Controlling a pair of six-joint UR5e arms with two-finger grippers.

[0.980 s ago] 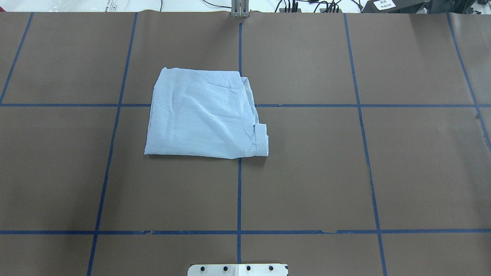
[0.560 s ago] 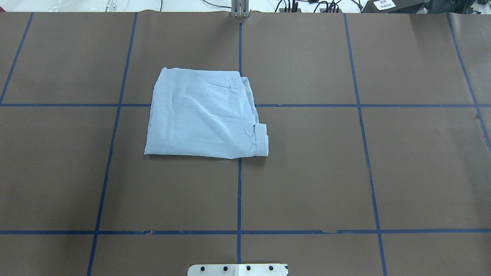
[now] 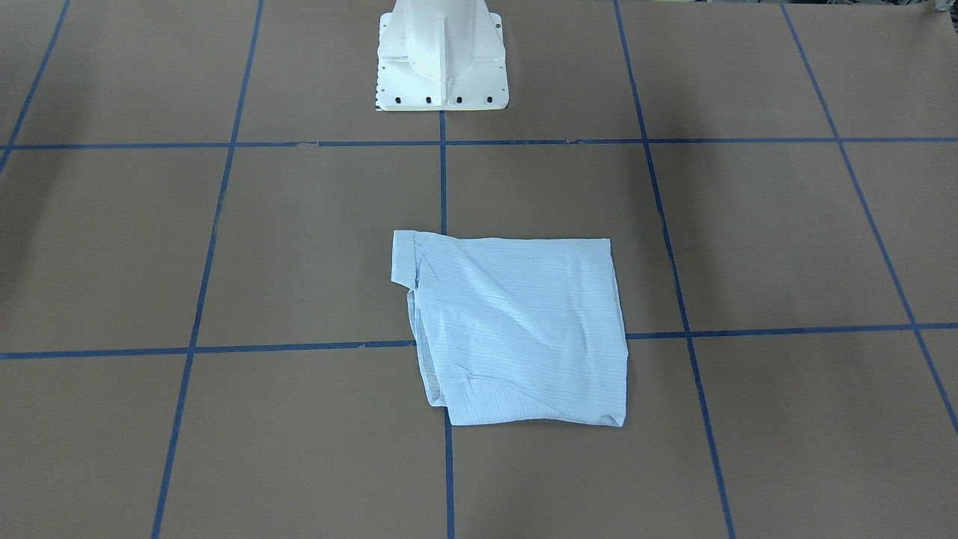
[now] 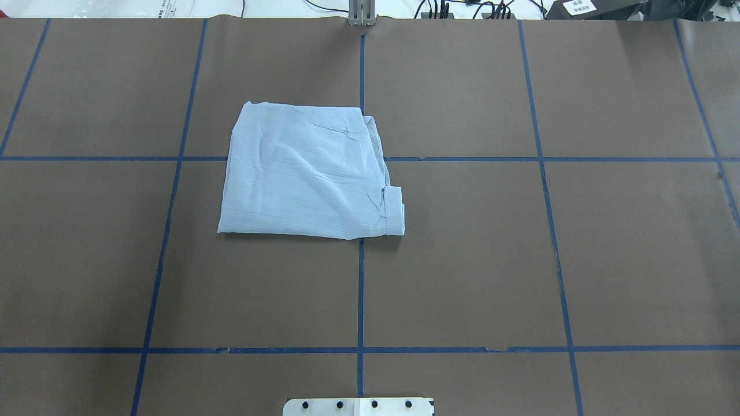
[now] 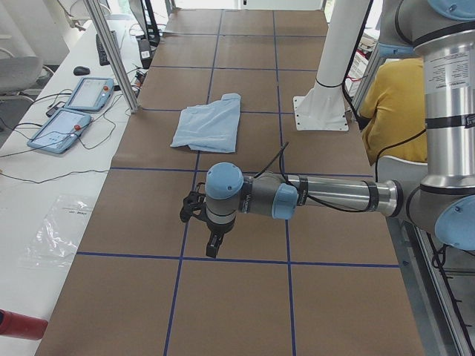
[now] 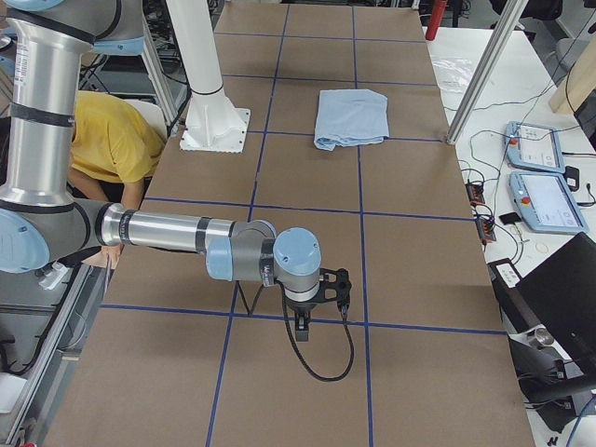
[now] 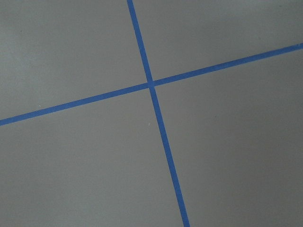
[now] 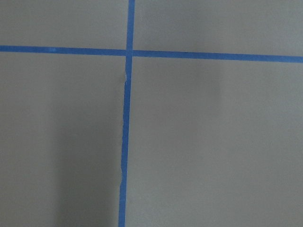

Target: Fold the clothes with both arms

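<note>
The light-blue shirt [image 4: 306, 173] lies folded into a rough square on the brown table, left of the centre line; it also shows in the front view [image 3: 516, 329] and both side views [image 5: 209, 122] [image 6: 351, 116]. No arm shows in the overhead or front view. My left gripper [image 5: 213, 248] hangs fingers-down over bare table, far from the shirt. My right gripper [image 6: 303, 323] does the same at the opposite end of the table. I cannot tell whether either is open or shut. Both wrist views show only brown paper with crossing blue tape.
The white pedestal base [image 3: 441, 56] stands at the robot's side of the table. A person in yellow [image 5: 393, 104] sits behind it. Two teach pendants [image 5: 70, 111] and a metal post [image 5: 111, 52] stand by the far edge. Blue tape lines [image 4: 360, 289] grid the table.
</note>
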